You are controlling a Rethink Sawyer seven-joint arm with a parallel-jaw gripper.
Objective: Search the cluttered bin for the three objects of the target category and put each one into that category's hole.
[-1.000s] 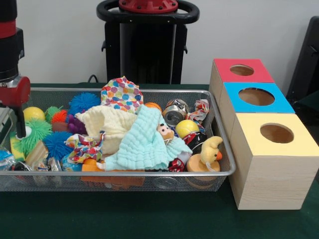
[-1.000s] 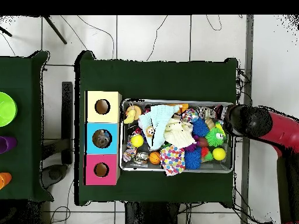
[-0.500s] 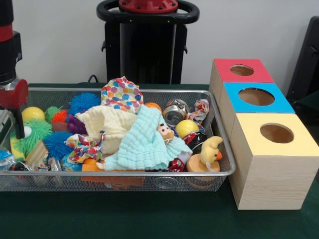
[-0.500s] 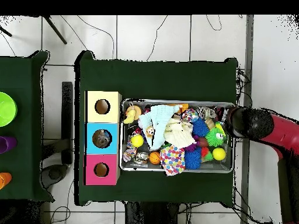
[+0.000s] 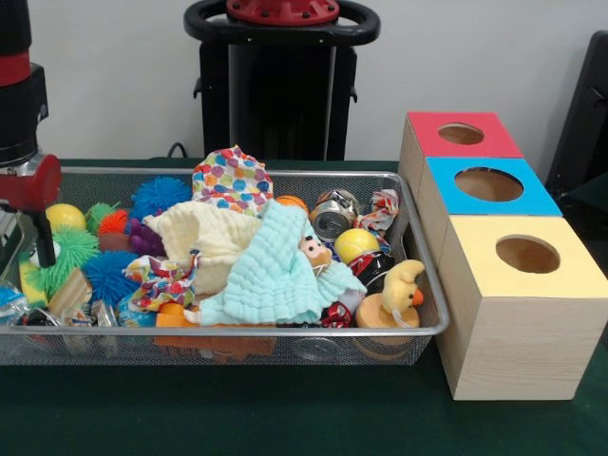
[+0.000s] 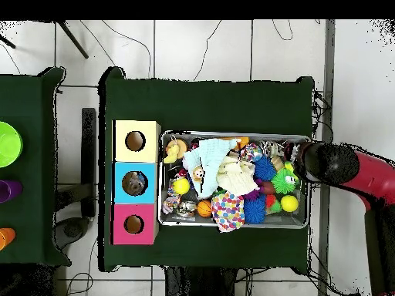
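The gripper (image 5: 38, 242) has been lowered slightly at the bin's (image 5: 285, 330) end farthest from the hole (image 5: 488, 183); its state cannot be told. Crinkled plastic (image 5: 28, 309) lies just below, ungrasped.

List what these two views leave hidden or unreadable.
- Gripper: in the front view it is partly cut off by the left edge; in the overhead view the arm covers it. Open or shut cannot be told.
- Bin contents under the mint cloth and cream cloth: hidden in both views.
- Blue-topped box's hole: something lies inside in the overhead view, too small to identify.
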